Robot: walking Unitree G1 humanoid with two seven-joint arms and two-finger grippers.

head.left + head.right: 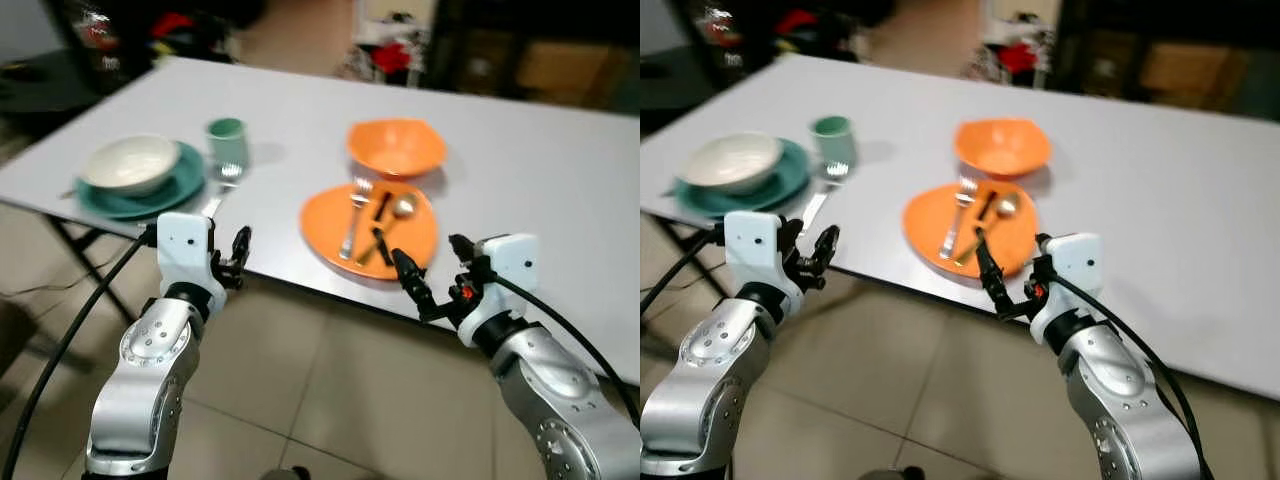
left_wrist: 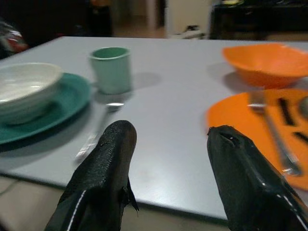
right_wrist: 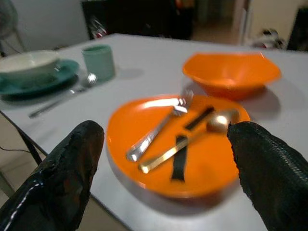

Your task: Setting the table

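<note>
Both hands hung spread off the white counter (image 1: 520, 170) near edge: left hand (image 1: 236, 258) below the teal plate (image 1: 140, 195), right hand (image 1: 425, 280) just beside the round orange plate (image 1: 325, 225) holding cutlery.

Orange plate (image 1: 325, 222), orange bowl (image 1: 396, 146), green cup (image 1: 227, 141).
</note>
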